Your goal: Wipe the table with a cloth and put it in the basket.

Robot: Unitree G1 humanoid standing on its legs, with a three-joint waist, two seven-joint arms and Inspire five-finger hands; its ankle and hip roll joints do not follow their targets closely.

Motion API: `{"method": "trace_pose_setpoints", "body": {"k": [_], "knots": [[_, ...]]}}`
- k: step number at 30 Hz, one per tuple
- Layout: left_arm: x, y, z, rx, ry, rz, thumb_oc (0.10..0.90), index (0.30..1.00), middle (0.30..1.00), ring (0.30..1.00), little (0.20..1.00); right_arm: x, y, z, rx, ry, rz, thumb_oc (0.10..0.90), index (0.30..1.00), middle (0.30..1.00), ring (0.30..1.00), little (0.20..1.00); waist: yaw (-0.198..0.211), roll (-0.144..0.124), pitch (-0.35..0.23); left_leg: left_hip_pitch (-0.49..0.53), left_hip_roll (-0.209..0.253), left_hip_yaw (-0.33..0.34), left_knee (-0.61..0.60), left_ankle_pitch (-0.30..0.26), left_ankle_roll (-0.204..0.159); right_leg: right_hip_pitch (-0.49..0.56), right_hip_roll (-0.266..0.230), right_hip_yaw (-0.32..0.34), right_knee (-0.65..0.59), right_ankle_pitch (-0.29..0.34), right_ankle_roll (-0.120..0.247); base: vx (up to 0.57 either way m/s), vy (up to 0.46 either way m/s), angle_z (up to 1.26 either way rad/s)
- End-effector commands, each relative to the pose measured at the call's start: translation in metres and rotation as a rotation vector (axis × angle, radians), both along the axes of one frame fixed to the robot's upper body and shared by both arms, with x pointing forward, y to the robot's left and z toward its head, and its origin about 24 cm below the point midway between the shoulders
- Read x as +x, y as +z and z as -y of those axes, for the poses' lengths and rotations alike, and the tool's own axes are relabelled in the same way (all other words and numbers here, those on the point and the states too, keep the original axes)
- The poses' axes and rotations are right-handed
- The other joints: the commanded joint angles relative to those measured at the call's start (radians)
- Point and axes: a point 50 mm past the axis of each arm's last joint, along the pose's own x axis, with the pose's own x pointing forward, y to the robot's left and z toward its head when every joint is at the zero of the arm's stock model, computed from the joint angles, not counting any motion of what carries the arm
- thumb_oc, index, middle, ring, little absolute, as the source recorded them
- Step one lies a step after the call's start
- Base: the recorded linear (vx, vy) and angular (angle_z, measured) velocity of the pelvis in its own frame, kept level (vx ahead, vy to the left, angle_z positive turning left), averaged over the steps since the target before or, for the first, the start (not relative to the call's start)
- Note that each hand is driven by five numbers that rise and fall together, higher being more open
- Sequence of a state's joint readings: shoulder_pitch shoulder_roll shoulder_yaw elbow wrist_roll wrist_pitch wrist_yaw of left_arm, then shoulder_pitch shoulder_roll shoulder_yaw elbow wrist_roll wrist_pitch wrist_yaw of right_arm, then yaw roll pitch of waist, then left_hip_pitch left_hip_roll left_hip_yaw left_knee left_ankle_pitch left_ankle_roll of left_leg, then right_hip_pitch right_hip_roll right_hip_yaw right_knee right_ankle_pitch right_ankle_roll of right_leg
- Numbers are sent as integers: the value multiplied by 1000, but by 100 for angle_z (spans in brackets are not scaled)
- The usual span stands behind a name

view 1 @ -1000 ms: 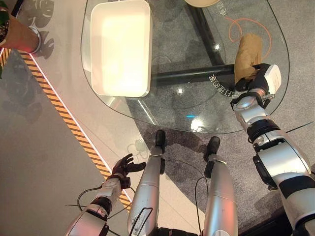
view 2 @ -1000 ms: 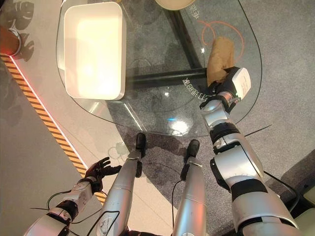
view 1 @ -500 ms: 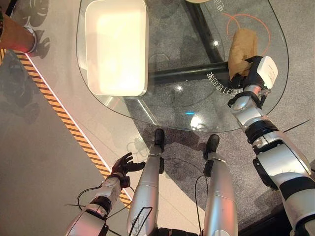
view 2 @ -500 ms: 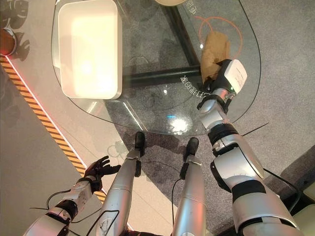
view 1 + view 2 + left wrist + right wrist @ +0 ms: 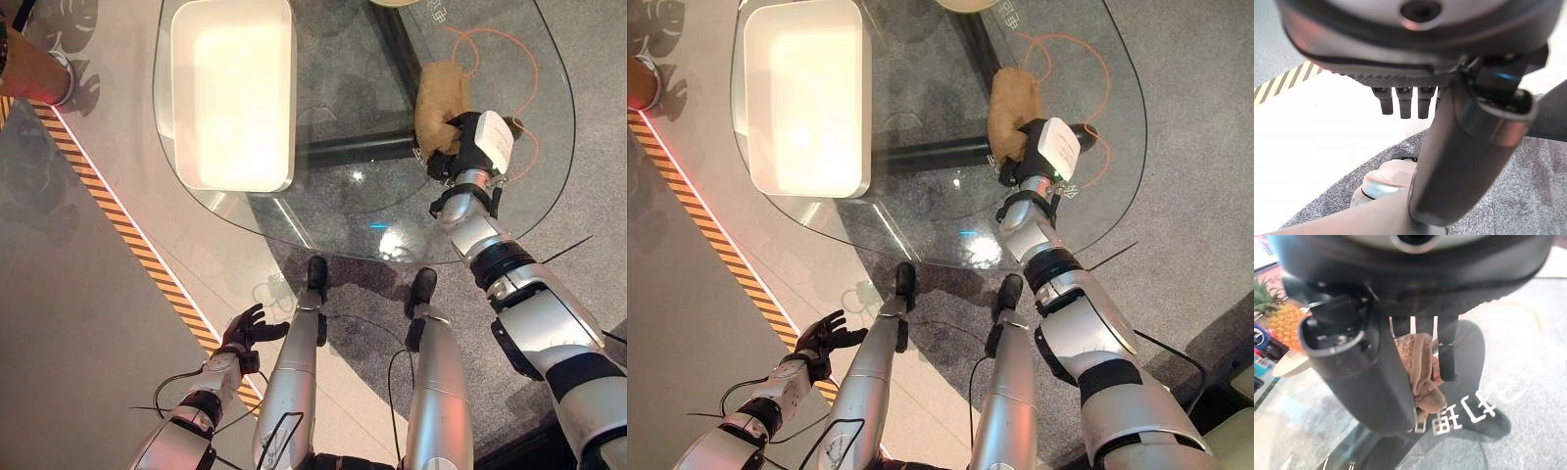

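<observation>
The right hand (image 5: 460, 137) is clutching the tan cloth (image 5: 437, 90) on the glass counter (image 5: 333, 211), well right of the white basket (image 5: 235, 93). The left hand (image 5: 245, 331) is hanging relaxed below the counter.

The near end of the cloth (image 5: 438, 93) is tucked under the right hand (image 5: 460, 137), so part of it is hidden. A pale round dish (image 5: 968, 4) is cut off at the table's far edge. At the far left a brown rounded thing (image 5: 29, 70) runs out of the picture, too little showing to name.
</observation>
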State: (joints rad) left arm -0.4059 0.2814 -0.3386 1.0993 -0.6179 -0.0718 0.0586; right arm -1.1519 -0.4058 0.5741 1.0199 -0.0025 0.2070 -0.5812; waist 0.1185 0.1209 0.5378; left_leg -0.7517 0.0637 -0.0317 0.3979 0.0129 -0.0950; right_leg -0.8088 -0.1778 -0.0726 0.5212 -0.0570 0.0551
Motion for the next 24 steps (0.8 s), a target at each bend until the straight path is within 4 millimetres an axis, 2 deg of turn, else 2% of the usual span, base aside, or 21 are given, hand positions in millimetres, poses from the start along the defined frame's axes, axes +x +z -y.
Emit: {"method": "trace_pose_setpoints", "body": {"k": [1,10,18,24], "knots": [[-12,-11,12,-23,2,-34,800,900,900,900,900,-4,17,-68,-110,309,95,100,300,300,300,200,18,36,-18,-9,-109,10,-4,14,89,18,36,-69,-71,44,-43,0,0,0],[-9,-9,16,-22,-1,-27,800,900,900,900,900,-9,-4,-90,-202,422,2,100,300,300,300,200,13,35,-18,-10,-107,14,-5,16,88,16,34,-69,-73,45,-43,0,0,0],[-8,-9,16,-22,4,-23,800,900,900,900,900,-23,-27,-120,-297,579,-73,100,300,300,300,200,7,31,-18,-12,-107,18,-10,22,86,12,32,-69,-77,48,-43,0,0,0],[-6,-8,17,-13,-4,-22,800,900,900,900,900,-29,-33,-132,-334,646,-93,100,300,300,300,200,7,31,-18,-22,-106,18,-7,25,85,1,31,-69,-70,47,-43,0,0,0]]}}
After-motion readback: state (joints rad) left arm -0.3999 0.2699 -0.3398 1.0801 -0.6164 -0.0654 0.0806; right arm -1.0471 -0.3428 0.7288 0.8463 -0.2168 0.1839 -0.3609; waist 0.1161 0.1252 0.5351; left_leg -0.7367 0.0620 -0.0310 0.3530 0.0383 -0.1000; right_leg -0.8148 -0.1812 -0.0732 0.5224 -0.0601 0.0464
